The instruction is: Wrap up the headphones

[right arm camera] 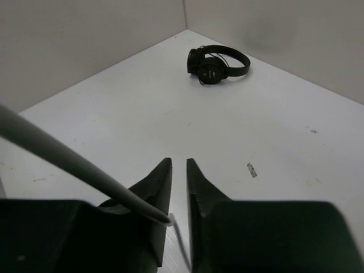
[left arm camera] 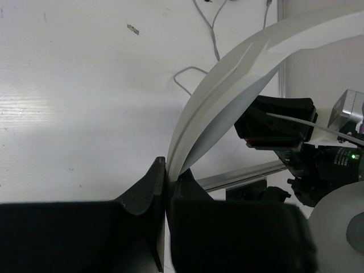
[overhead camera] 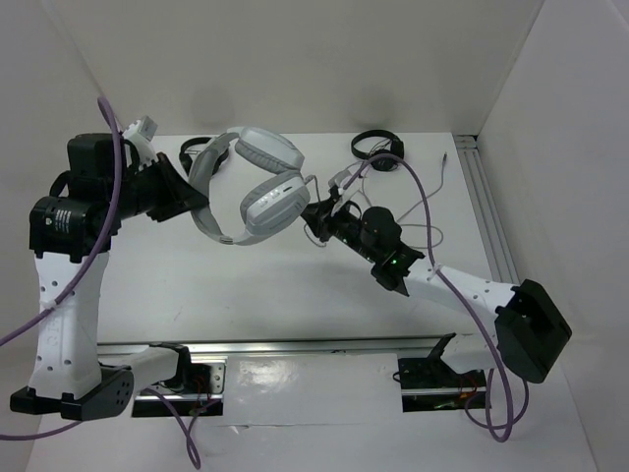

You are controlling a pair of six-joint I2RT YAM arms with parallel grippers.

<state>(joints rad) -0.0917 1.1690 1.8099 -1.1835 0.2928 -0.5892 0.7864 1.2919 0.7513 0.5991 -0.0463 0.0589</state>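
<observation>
Left gripper (left arm camera: 166, 170) is clamping its jaws on the headphones (overhead camera: 270, 187) by the headband, holding them above the worktop (overhead camera: 246, 285); right gripper (right arm camera: 179, 165) is hovering by an earcup, jaws nearly together, grip unclear; cable (left arm camera: 215, 48) is lying loose, so wrapping is looking barely started.

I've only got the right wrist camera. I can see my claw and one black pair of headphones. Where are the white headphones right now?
Observer: The left claw is shut on their headband, holding the white headphones up just left of your right claw.
Operator: And the slack?
Observer: The cable trails loose over the table, behind and to the right of your arm.
</observation>
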